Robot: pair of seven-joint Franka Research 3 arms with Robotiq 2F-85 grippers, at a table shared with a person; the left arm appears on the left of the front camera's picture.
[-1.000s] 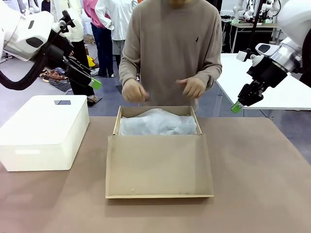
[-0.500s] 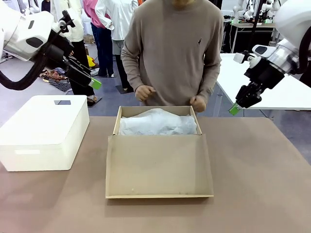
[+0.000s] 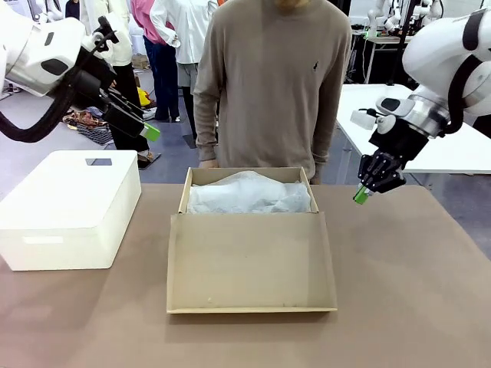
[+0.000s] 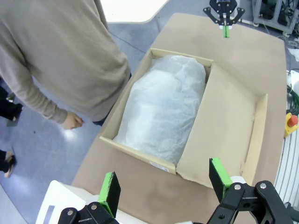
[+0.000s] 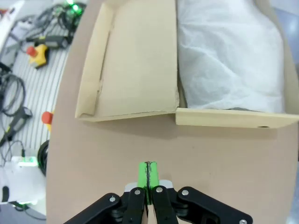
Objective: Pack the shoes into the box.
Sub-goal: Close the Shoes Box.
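The tan cardboard box (image 3: 249,264) lies in the middle of the table, its flip lid folded flat toward me. Crumpled white tissue paper (image 3: 249,193) fills the tray; the shoes are hidden. My left gripper (image 3: 146,130) hangs high over the white bin, and in the left wrist view it (image 4: 164,184) is open, looking down on the box (image 4: 224,121). My right gripper (image 3: 360,194) is shut on nothing, in the air beside the middle of the box's right side. Its green pads (image 5: 148,175) are pressed together over bare tabletop next to the box (image 5: 135,60).
A white plastic bin (image 3: 69,207) stands on the table's left side. A person in a beige sweater (image 3: 272,77) stands at the far edge, hands down behind the box. A red stop button (image 4: 292,120) sits off the table's near side.
The person's hands have dropped from above the box to their sides. My right gripper has come down and left toward the middle of the box's right side. The left arm has not moved.
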